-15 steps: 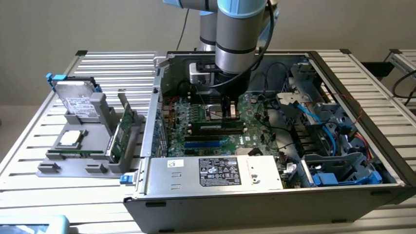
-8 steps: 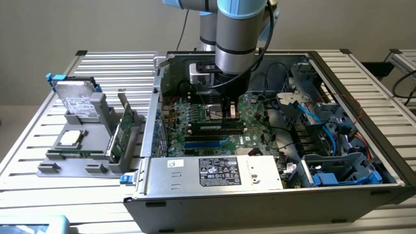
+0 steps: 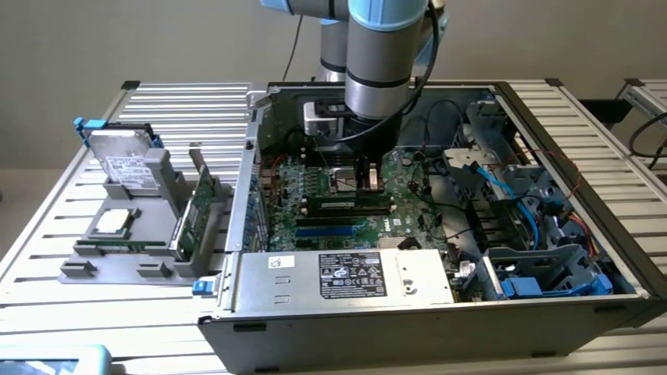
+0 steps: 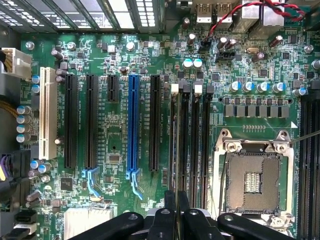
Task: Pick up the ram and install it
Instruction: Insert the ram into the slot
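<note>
The ram shows edge-on in the wrist view, a thin stick running along the first of the black memory slots on the green motherboard. My gripper is shut on its near end, with a black finger pressed to each side. In the exterior view my gripper reaches down into the open computer case. Directly under it, the ram sits as a dark stick with a small label at the memory slots; whether it is fully seated I cannot tell.
An empty CPU socket lies beside the memory slots, and a blue slot and several black slots on the other side. Cables and drive cages fill the case toward the exterior view's right. A grey holder outside it carries a hard drive and a green card.
</note>
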Robot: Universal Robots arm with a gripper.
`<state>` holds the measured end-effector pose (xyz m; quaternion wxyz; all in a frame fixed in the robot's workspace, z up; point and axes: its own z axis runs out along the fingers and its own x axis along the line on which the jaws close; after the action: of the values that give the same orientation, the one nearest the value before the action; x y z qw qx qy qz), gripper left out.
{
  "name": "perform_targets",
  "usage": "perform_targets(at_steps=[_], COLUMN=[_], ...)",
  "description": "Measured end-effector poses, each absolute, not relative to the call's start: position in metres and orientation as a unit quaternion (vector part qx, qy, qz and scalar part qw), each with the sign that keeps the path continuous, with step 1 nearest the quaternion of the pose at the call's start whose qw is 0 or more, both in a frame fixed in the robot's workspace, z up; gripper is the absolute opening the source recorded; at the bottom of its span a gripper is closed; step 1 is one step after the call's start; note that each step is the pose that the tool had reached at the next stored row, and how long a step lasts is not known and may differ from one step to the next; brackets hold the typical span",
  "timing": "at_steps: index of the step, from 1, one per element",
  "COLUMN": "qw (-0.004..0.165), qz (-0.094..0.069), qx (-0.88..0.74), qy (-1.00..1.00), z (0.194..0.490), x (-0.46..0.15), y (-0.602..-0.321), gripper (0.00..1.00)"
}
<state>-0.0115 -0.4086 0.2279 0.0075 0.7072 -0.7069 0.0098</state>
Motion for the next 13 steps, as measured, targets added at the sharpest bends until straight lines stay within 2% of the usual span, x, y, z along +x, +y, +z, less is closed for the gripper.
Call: perform_targets(at_steps=[13], qw=[0.007], qz=[0.010], qx=[0.707], qy=[-0.707], z=[0.2251], x=[-0.0115], y=[-0.4087], gripper=[0.13])
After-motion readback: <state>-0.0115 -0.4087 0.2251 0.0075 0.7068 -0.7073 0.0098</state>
